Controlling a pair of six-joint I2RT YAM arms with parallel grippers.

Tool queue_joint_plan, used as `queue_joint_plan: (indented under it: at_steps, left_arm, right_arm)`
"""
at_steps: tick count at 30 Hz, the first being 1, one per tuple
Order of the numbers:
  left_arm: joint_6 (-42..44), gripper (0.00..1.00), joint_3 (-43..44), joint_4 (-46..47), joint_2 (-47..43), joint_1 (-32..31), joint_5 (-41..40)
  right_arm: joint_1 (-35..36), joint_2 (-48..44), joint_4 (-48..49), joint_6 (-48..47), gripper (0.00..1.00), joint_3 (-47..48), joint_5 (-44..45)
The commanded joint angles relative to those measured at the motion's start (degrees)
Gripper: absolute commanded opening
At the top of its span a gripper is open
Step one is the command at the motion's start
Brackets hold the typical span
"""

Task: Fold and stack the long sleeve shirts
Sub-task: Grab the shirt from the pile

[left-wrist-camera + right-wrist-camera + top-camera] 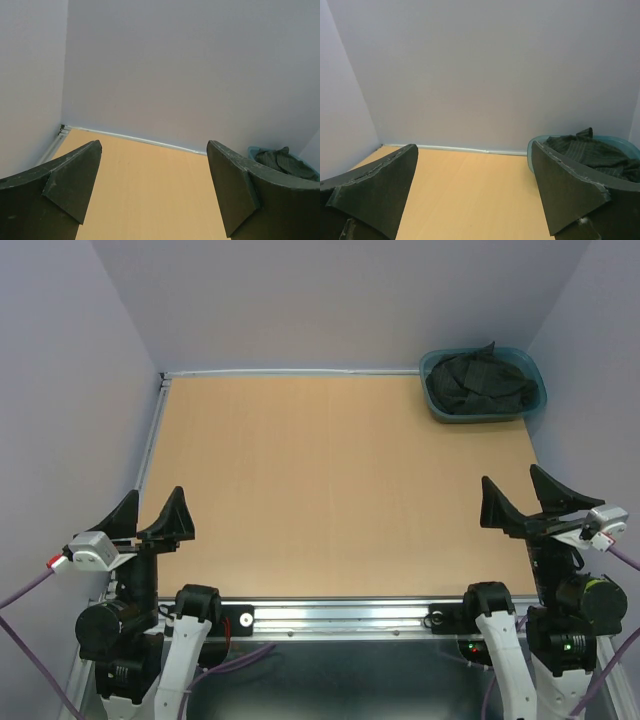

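The long sleeve shirts (480, 385) lie bunched as dark cloth inside a teal tub (534, 375) at the table's far right corner; how many there are I cannot tell. The same crumpled heap of shirts (590, 152) shows in the right wrist view, and the shirts (285, 162) peek out at the far right in the left wrist view. My left gripper (152, 515) hovers open over the near left corner, nothing between its fingers. My right gripper (527, 495) stands open near the right front edge, empty too, well short of the tub.
The wooden table (340, 480) is boxed in by pale lilac walls at the back and both sides. A metal rail (340, 615) runs along the near edge between the two arm bases.
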Motion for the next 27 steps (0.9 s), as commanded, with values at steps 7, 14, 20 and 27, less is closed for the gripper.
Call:
queue_joint_plan:
  at_steps: [7,14,20,27]
  left_arm:
    - [-3.4,0.99,-1.6,1.3,-8.7,0.0,-0.1]
    - [-9.9,0.99,-2.1,1.6,4.1,0.0,0.3]
    - [-13.7,0.99,-2.1,3.6,19.7,0.0,4.8]
    - [-13.7,0.99,1.6,-0.2,37.1,0.0,7.7]
  right_arm:
    - [-0.3,1.4,-0.5,-2.3,1.00,-0.6,-8.6]
    - [-0.2,14.6,-0.7,2.1,1.00,0.9,-5.1]
    - [-0.2,38.7,-3.1,10.7,1.00,11.5,5.2]
    - [-0.3,68.9,-18.0,13.4,1.00,33.7,10.9]
